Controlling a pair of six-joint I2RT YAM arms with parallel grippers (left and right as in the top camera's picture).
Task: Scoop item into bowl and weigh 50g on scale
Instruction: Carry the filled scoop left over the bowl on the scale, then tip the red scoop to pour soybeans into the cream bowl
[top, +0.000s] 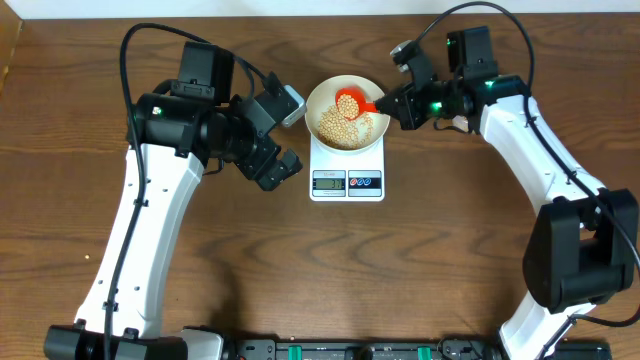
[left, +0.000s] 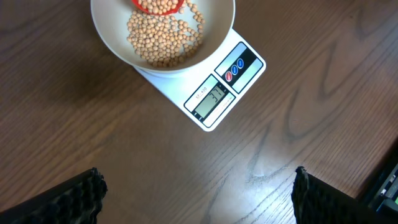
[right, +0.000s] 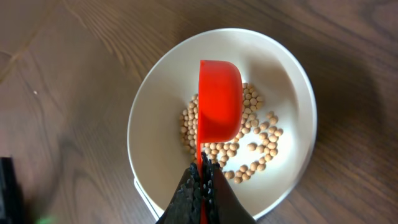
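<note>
Pouring step going on: right claw (right: 200, 182) pinching red scoop (right: 219, 99) handle over bowl (right: 297, 93) of beans (left: 163, 38) sitting on scale (top: 346, 183); left claw (left: 198, 182) gaping wide, holding nothing. Next likely needing gentle tipping, watching display (left: 210, 101).

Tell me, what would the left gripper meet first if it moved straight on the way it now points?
Most likely the bare table, just short of the scale. In its wrist view the open left gripper aims at wood; the scale and the bowl lie beyond. Depth is unclear.
</note>
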